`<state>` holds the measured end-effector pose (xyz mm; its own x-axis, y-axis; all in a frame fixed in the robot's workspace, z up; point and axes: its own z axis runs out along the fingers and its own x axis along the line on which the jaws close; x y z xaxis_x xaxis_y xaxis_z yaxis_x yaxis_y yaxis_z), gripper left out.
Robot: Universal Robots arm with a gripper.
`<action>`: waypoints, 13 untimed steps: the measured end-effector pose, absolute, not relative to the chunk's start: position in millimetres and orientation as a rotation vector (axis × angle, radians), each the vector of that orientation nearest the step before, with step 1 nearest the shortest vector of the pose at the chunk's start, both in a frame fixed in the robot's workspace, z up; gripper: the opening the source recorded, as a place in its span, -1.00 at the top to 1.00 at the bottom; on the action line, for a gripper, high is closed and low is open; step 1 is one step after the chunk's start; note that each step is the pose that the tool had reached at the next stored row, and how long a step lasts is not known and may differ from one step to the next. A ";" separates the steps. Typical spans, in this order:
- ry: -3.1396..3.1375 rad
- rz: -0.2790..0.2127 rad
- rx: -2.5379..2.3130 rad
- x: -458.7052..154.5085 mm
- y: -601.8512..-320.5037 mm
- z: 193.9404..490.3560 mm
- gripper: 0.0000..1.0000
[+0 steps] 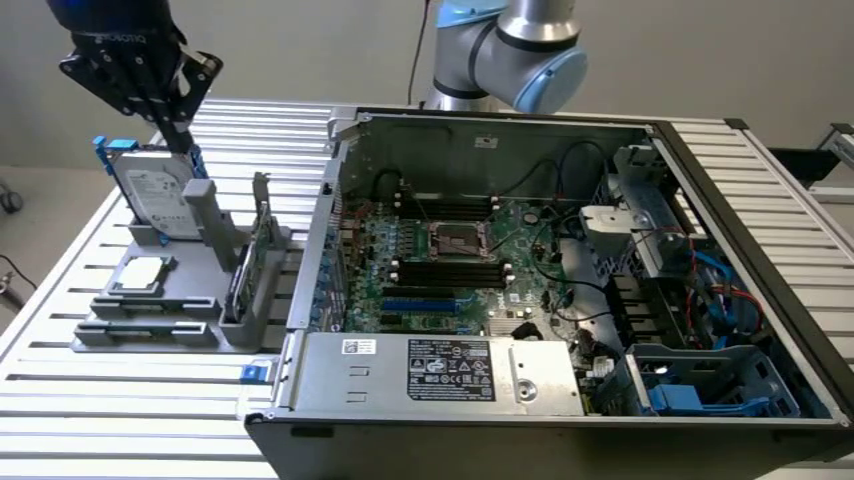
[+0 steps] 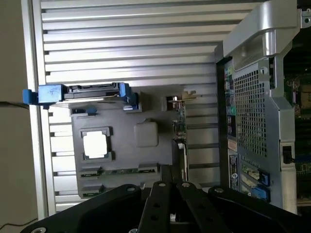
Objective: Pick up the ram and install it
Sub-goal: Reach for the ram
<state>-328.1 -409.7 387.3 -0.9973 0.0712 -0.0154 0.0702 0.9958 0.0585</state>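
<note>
Exterior view: gripper (image 1: 174, 128) above far end of gray holder (image 1: 160, 342), tips just over upright hard drive (image 1: 154, 195); contact cannot be told. 2 fingers pressed together, jaws closed, gripping nothing. Ram (image 1: 150, 305) sticks stand on edge in two grooves at holder's near edge, just beside square chip (image 1: 140, 272), well apart from gripper. Open computer case (image 1: 561, 130) next to holder.

A ribbed aluminium table (image 1: 120, 410) stands before a plain pale wall (image 1: 320, 45).
</note>
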 end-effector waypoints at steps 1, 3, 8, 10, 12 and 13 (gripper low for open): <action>3.122 0.090 0.111 -329.9 -410.6 386.7 0.79; 3.126 0.090 0.111 -332.9 -412.5 385.1 0.79; 3.137 0.090 0.112 -340.8 -417.5 381.0 0.79; 3.140 0.090 0.112 -343.9 -419.4 379.5 0.79; 3.144 0.090 0.113 -346.8 -421.4 378.0 0.79; 3.146 0.090 0.113 -348.3 -422.4 377.2 0.79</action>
<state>-348.3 -422.4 377.2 -0.9974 0.0713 0.0099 0.0718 0.9958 0.0566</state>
